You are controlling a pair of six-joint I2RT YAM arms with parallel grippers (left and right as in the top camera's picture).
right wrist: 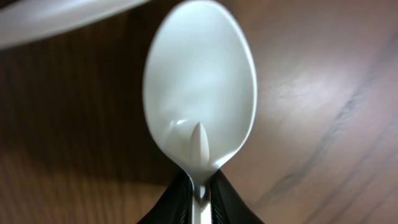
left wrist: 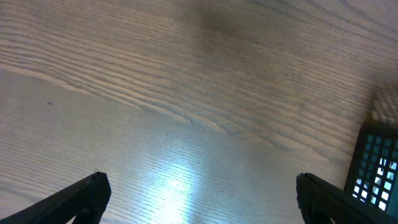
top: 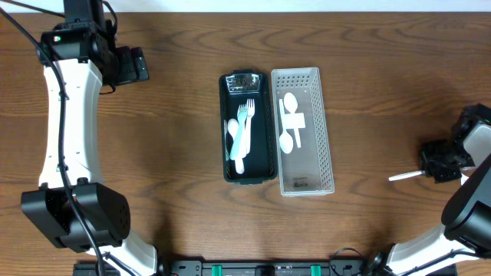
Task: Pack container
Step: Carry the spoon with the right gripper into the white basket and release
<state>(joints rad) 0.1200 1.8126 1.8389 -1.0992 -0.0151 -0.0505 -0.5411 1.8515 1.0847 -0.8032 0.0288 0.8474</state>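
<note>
A black container (top: 226, 130) stands mid-table and holds a teal fork (top: 245, 126), a white fork and a white spoon (top: 233, 130). Beside it on the right, a clear perforated basket (top: 326, 130) holds two white spoons (top: 290, 107). My right gripper (top: 441, 165) is at the far right edge, shut on a white spoon (top: 404, 175). The right wrist view shows the spoon's bowl (right wrist: 199, 93) standing out of the jaws (right wrist: 200, 183). My left gripper (top: 130, 65) is open and empty at the far left back, over bare wood (left wrist: 202, 199).
The table is dark brown wood. A corner of the black container (left wrist: 376, 168) shows at the right edge of the left wrist view. A blurred white shape (right wrist: 56, 18) crosses the top left of the right wrist view.
</note>
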